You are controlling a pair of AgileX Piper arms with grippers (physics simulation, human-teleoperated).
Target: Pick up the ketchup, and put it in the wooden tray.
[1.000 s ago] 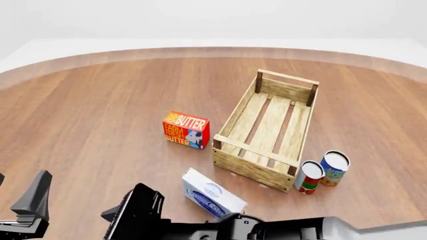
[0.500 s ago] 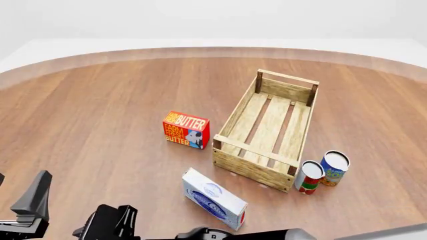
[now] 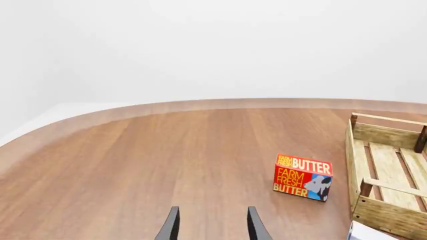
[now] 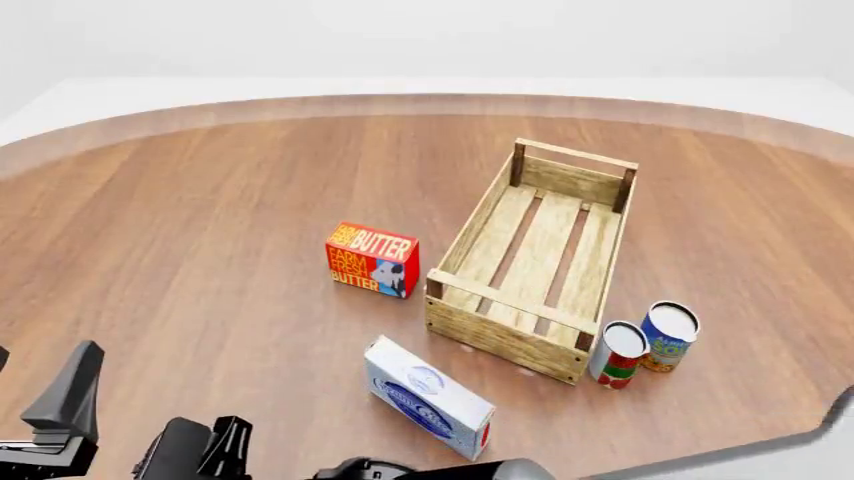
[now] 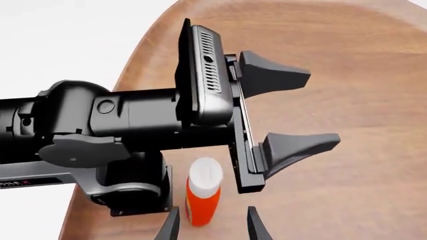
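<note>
White walls surround a rounded wooden bench (image 4: 200, 210).

Front view: the wooden tray (image 4: 534, 262) lies right of centre, holding nothing. A red butter box (image 4: 372, 260) stands just to its left, a blue and white carton (image 4: 427, 397) lies nearer, and two cans (image 4: 645, 342) stand by the tray's near right corner. The ketchup is not visible here. Both arms sit at the near left edge.

Left wrist view: the left gripper (image 3: 211, 227) has its jaws apart, empty, facing the butter box and the tray.

Right wrist view: the right gripper (image 5: 209, 225) has its jaws apart, and the ketchup (image 5: 202, 190) stands upright just beyond them, beside the left arm, near the bench's near left edge. It looks ungrasped.

So the pickup seems only about to begin; gripping, carrying and placing all remain.
</note>
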